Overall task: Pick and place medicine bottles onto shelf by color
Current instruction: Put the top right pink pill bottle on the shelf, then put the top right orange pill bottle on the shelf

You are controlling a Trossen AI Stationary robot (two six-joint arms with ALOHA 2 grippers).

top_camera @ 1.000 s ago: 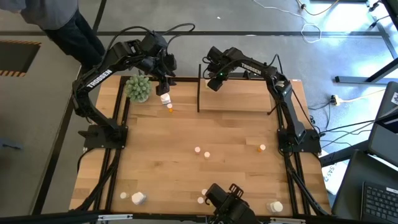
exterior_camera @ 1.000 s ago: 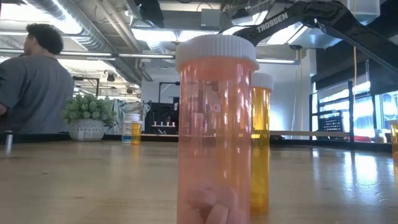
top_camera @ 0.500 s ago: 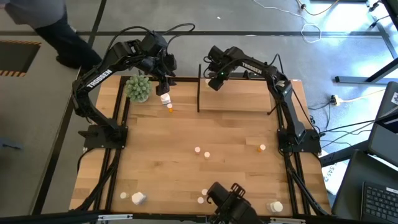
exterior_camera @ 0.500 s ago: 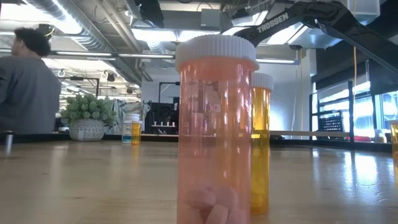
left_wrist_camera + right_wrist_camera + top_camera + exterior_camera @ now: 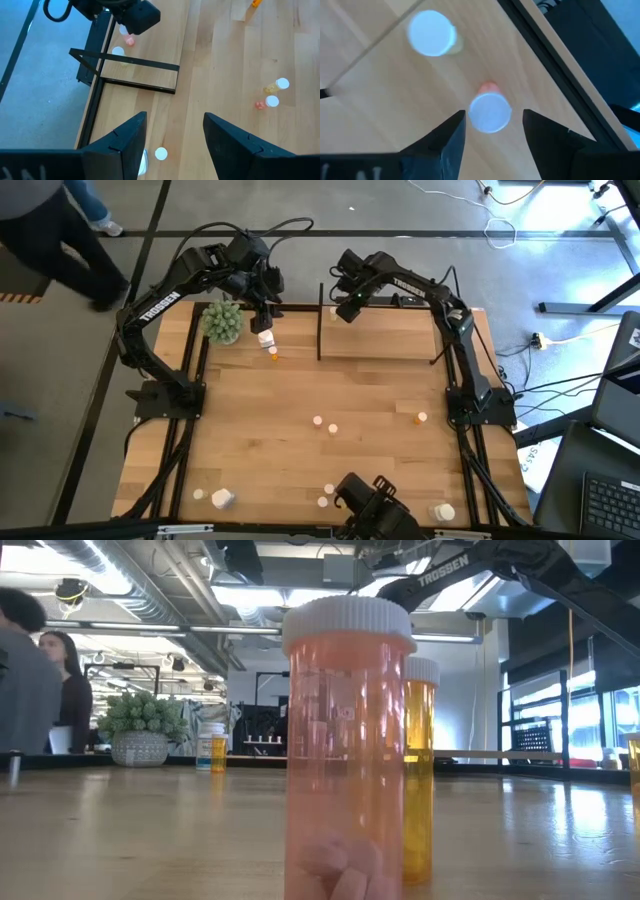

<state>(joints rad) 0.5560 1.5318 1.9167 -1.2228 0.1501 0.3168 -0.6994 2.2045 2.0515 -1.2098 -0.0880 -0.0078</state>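
Behind the bench people are passing; your right fingers point(image 5: 491, 132) are hovering spread over a pink bottle point(image 5: 490, 111) on the shelf point(image 5: 400, 340), risking tipping it.

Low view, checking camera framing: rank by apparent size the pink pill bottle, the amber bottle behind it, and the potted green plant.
1. Pink pill bottle with white cap, largest; it stands nearest the camera.
2. Amber bottle.
3. Potted green plant, farthest back, so true size is unsure.
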